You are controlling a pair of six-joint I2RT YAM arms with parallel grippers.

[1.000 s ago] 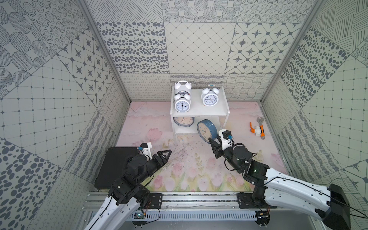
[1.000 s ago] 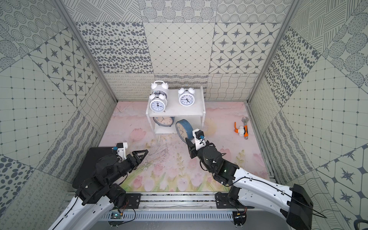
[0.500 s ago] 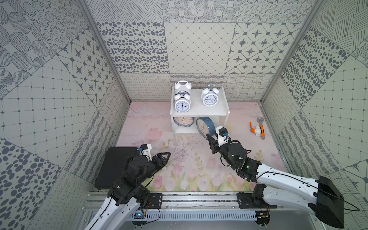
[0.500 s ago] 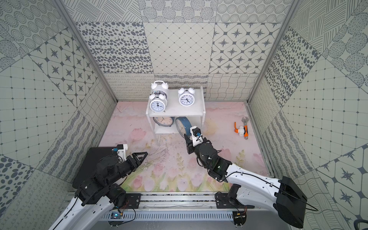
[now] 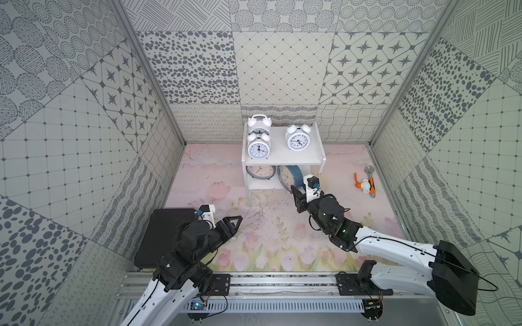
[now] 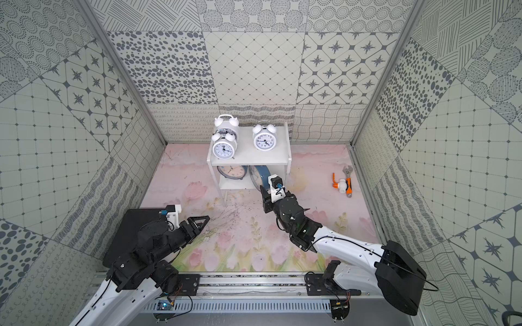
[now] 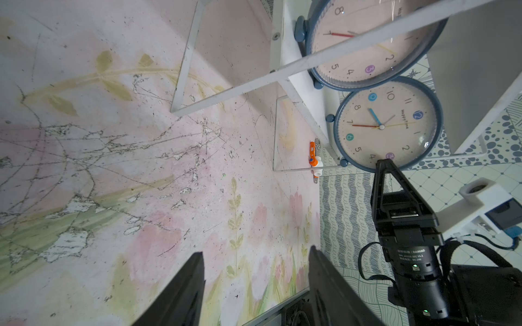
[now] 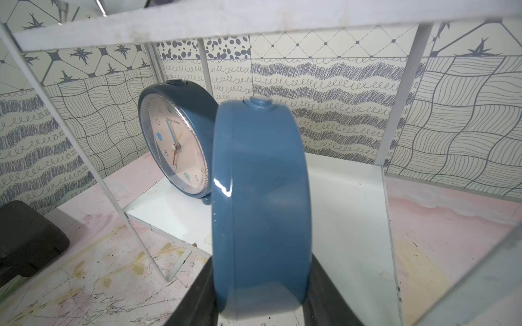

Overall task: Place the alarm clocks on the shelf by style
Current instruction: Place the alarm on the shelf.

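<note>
**Desk:** What is the left arm doing on your screen?

**Me:** I have it at 7 o'clock of the mat (image 5: 268,240), with the forearm stretched toward 1 o'clock beside the black pad (image 5: 166,237). The left gripper (image 5: 233,223) hangs well above the floor. Its jaws are spread, and in its wrist view I see only flowered mat between them.

**Desk:** And the shelf?

**Me:** The shelf (image 5: 282,159) stands at 12 o'clock. Three white twin-bell clocks (image 5: 259,146) sit on its top tier: two at the 9 o'clock end, one behind the other, and one toward 3 o'clock. A second blue clock (image 5: 260,172) stands in the lower tier's 9 o'clock half, facing 6 o'clock.

**Desk:** Right arm?

**Me:** I see it reaching from 5 o'clock toward 11 o'clock, with the wrist low at the shelf's front. The right gripper (image 5: 296,193) is pinching the held blue clock (image 5: 291,176) by its lower rim, fingers (image 8: 195,307) on either flat side. The clock is at 11 o'clock of the gripper, in the lower tier's opening just beside the second one. It stands upright on edge with the button on top and the cream face turned toward 8 o'clock, so its disc runs along the 11-to-5 line. I cannot tell whether its feet touch the board.
</note>
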